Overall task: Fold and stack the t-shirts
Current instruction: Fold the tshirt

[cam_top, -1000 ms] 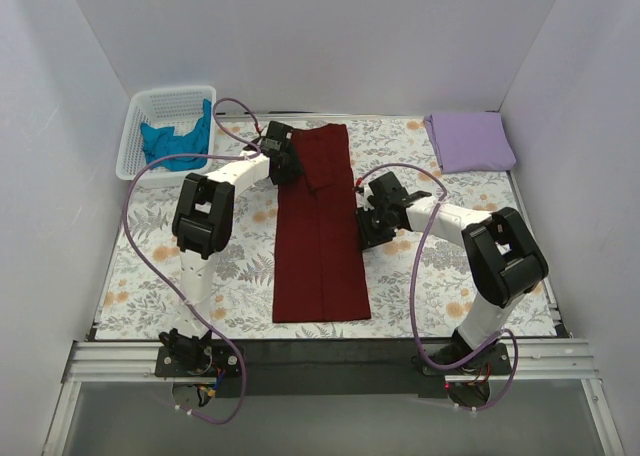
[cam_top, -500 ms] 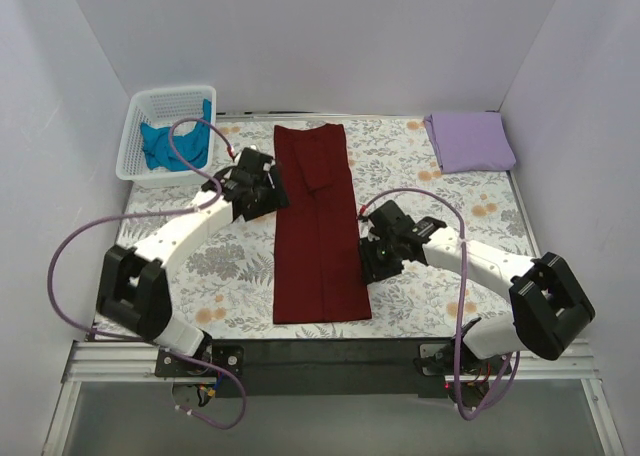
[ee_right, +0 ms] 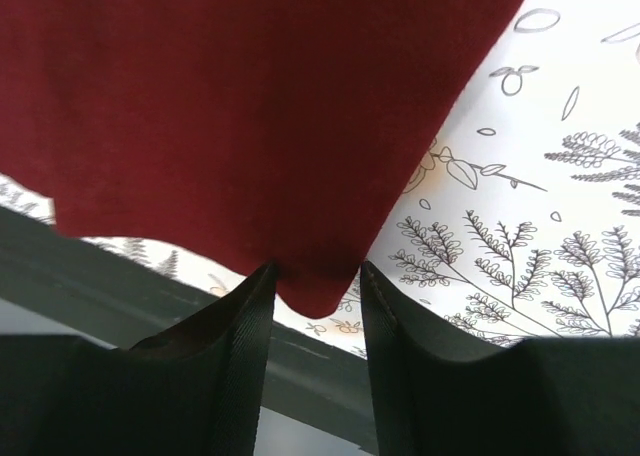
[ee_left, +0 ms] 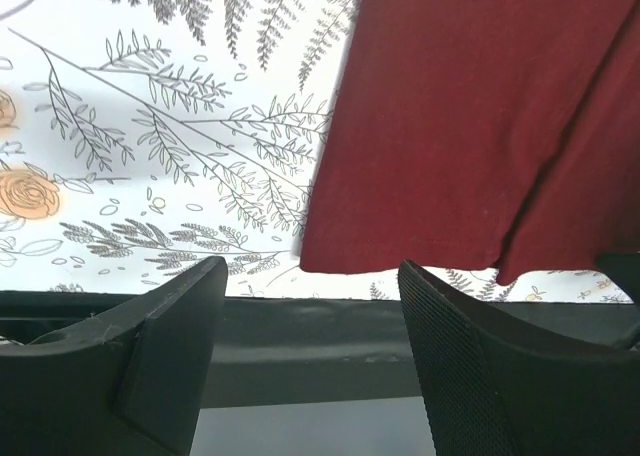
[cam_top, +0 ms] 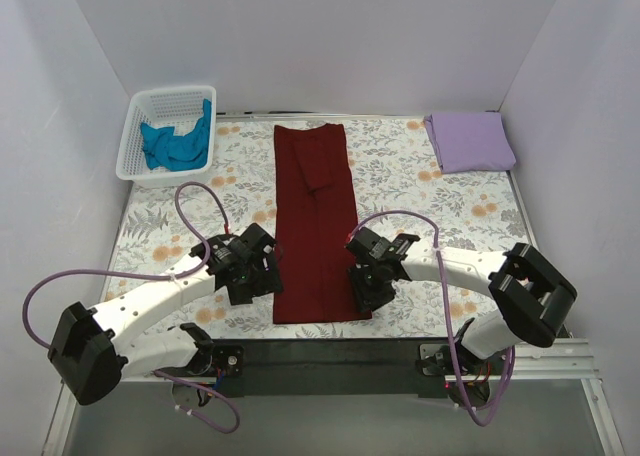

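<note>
Maroon t-shirt [cam_top: 316,216] corner inside right tool [ee_right: 316,272], perhaps gripped.

Robot lab test cell, white walls [cam_top: 300,46] on three sides, floral cloth [cam_top: 400,176], aluminium mounting rail [cam_top: 560,359]

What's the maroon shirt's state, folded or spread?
Part-folded: the maroon shirt lies flat as a long narrow strip, sides folded in.
</note>
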You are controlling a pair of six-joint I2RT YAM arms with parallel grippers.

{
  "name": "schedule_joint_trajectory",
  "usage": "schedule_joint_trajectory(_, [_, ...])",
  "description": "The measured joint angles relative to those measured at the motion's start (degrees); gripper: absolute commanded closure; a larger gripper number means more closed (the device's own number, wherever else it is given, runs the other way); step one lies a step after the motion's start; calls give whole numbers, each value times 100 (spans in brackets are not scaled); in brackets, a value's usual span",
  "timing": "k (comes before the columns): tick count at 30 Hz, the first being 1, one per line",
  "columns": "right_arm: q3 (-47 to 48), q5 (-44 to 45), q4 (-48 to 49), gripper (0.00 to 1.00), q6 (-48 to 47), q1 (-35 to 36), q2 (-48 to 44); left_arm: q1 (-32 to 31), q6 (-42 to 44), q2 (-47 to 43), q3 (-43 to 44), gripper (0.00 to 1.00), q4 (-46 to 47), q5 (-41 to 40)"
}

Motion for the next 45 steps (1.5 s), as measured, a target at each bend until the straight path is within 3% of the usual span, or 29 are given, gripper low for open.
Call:
schedule_joint_trajectory(13, [90,321,-179,60,326,216,210,-223,-297,490,-87,33,-28,162])
schedule_joint_trajectory(16, [151,343,-245,65,354,254,286,-291,-299,584,-92,34,-2,238])
schedule_joint_trajectory(19, [192,343,-304,76,372,254,348,-354,-299,647,-96,34,13,286])
schedule_joint_trajectory(20, [201,334,-308,89,374,254,365,-369,-299,678,-96,34,20,299])
schedule_joint_trajectory(22, [214,286,-291,99,382,256,400,-400,-299,765,-96,34,48,332])
schedule_joint_trajectory(29, [249,273,-319,99,348,258,442,-457,-299,1012,-96,41,133,446])
schedule_joint_trajectory(37, [251,251,-310,99,262,256,450,-468,-297,1259,-96,59,162,603])
schedule_joint_trajectory(45, [251,236,-304,99,234,256,452,-531,-289,1663,-96,59,258,787])
